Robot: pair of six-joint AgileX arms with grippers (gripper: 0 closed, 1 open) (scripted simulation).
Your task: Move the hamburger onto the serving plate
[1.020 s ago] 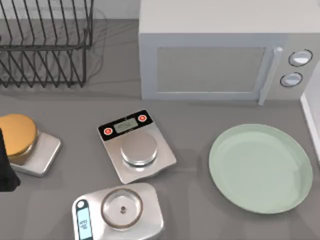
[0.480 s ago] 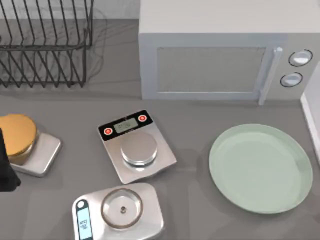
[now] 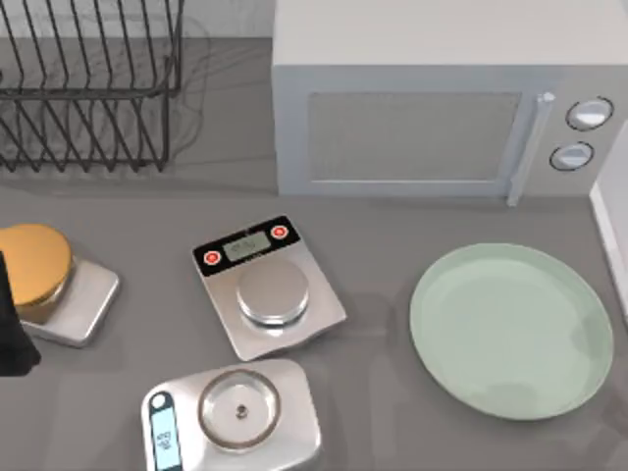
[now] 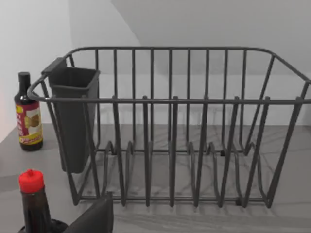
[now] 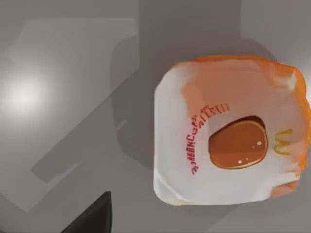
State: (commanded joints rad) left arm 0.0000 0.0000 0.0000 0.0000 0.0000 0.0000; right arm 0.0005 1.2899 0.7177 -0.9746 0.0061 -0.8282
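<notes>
hamburger [image 5: 228,131], seen from the right wrist camera, lies on the grey table [image 5: 58,160] with its whitish printed top facing the camera: a squarish lump with rounded corners, no clear long axis, orange along one edge and red lettering curving beside a brown bun picture. whether the right gripper's fingers are apart or together i cannot tell; a dark corner, perhaps one fingertip, pokes in low. serving plate [image 3: 510,331] sits bare at the table's right, before the microwave [image 3: 432,118]. left arm [image 3: 12,334] is parked at the left edge, facing the dish rack [image 4: 170,136].
</notes>
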